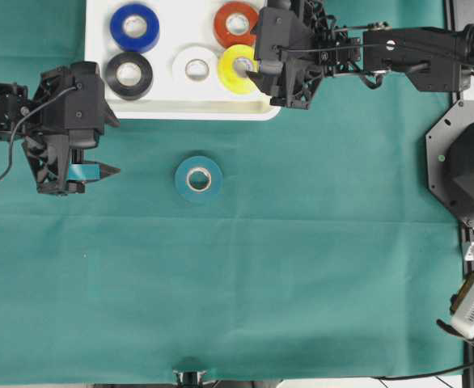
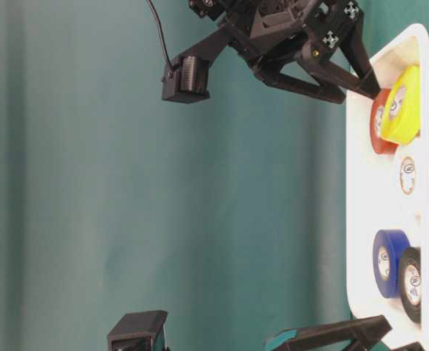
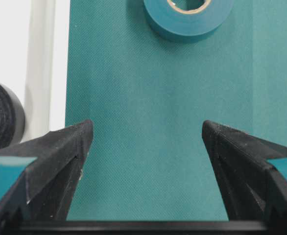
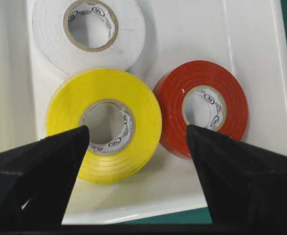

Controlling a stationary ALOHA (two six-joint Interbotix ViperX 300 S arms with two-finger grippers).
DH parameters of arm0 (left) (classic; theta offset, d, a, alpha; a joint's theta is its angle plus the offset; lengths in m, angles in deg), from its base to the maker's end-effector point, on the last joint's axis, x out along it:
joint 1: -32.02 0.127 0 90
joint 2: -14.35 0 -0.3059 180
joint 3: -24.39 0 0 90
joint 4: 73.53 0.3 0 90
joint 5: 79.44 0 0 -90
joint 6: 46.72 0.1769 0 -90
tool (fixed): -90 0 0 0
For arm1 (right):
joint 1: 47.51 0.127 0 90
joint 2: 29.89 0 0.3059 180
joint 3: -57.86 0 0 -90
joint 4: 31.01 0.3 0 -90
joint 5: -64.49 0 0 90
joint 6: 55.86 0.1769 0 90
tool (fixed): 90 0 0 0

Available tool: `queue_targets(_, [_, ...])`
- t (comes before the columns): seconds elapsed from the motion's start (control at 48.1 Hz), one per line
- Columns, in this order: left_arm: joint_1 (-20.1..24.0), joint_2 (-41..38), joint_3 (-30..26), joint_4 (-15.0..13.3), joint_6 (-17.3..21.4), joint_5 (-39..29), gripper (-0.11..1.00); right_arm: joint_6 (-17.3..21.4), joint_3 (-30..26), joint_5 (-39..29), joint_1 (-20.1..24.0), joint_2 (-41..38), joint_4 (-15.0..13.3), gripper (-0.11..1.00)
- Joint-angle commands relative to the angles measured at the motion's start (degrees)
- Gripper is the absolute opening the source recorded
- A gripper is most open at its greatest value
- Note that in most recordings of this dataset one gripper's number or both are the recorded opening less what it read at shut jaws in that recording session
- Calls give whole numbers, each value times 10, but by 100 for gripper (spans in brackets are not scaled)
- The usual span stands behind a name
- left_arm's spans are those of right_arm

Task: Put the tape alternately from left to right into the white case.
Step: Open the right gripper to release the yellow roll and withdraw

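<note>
Five rolls in the white case (image 1: 99, 56): blue roll (image 1: 134, 27) and black roll (image 1: 129, 74) at the left end, white roll (image 1: 195, 68) mid, red roll (image 1: 235, 23) and yellow roll (image 1: 239, 69) at the right end. Yellow sits tilted, leaning up against red in the table-level view, edge overlapping it. Teal roll (image 1: 198, 179) flat on the green-covered worktop (image 1: 302, 267), outside the case, just below its front rim.

Right gripper (image 1: 261, 74) over the right end of the case, fingers spread wide, nothing between them; wrist view puts yellow and red between the fingertips but untouched.

Left gripper (image 1: 99, 145) low over the cloth left of teal, fingers fully apart, empty. Teal straight ahead in the left wrist view, well clear of the fingertips.
</note>
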Motion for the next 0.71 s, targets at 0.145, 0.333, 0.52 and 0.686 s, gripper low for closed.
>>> queue_targets(0.145, [-2,7,-10,0,1,5,100,4,-1,3,4,9,-1,88])
queue_targets(0.333, [-1,7,-11,0,1,5,100,5,14,4,33,22,-1,88])
queue_targets(0.52, [-1,7,-14,-1,1,5,100,6,39,7,82,54,-1,88])
queue_targets(0.686, [-1,6,-17,0,1,5,100,6,59,7,122,82,2,88])
